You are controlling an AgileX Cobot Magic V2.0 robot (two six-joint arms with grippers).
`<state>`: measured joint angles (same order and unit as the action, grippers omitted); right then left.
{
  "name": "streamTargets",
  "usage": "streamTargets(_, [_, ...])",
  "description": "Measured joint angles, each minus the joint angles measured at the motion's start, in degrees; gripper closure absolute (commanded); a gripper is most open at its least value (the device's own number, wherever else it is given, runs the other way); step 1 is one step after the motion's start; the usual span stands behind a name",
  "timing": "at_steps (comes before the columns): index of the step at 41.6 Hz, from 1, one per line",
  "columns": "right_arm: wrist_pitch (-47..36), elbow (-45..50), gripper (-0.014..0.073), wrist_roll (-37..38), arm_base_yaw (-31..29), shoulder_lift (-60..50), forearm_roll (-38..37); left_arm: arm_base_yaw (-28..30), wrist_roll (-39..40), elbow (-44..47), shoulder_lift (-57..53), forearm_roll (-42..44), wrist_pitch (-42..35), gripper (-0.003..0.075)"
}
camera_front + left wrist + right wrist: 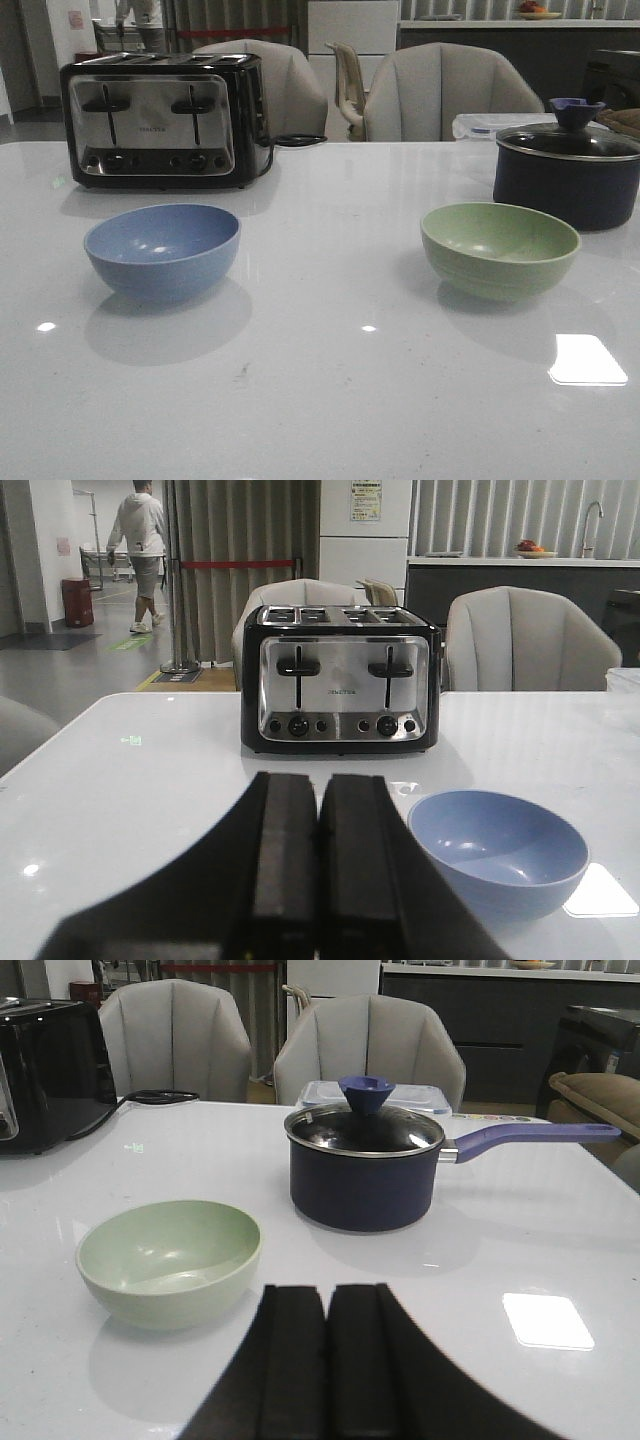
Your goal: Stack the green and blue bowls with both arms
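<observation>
- Nearest the lens in both wrist views are the grippers themselves: the left gripper (318, 865) shows its two black fingers pressed together with only a thin seam between them, holding nothing; the right gripper (327, 1360) looks the same, jaws closed and empty.
- Neither arm appears in the front view, so both look to be drawn back at the near edge of the white table (320, 400).
- The blue bowl (162, 250) stands upright and empty on the robot's left half of the table, in front of the toaster (165, 120) and apart from it.
- From the left wrist camera, the blue bowl (497, 850) lies ahead of the closed fingers and off toward the table's middle, not in line with them.
- The green bowl (500, 248) stands upright and empty on the right half, near the dark lidded pot (568, 170) but not touching it.
- From the right wrist camera, the green bowl (169, 1260) also lies ahead and off toward the table's middle.
- The two bowls are well apart, with bare tabletop between them.
- Judgement: each arm is nearer its own bowl. Being round, the bowls offer no long axis; a grip means opening the jaws and straddling a rim.
- Nothing is stacked yet.
</observation>
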<state>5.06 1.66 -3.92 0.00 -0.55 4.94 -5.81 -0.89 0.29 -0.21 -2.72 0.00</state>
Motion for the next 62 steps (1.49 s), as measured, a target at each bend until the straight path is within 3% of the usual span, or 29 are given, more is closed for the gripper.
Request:
streamTargets(50, [0.00, 0.00, 0.0550, 0.00, 0.00, 0.00, 0.00, 0.00, 0.00, 0.00, 0.00, 0.12, -0.83, 0.0619])
streamTargets(55, [1.10, -3.44, 0.0550, 0.00, 0.00, 0.00, 0.00, 0.00, 0.00, -0.16, 0.00, 0.97, -6.33, 0.0619])
streamTargets(62, [3.95, -13.44, 0.0550, 0.00, 0.00, 0.49, 0.00, 0.00, 0.00, -8.19, 0.00, 1.16, -3.02, 0.0619])
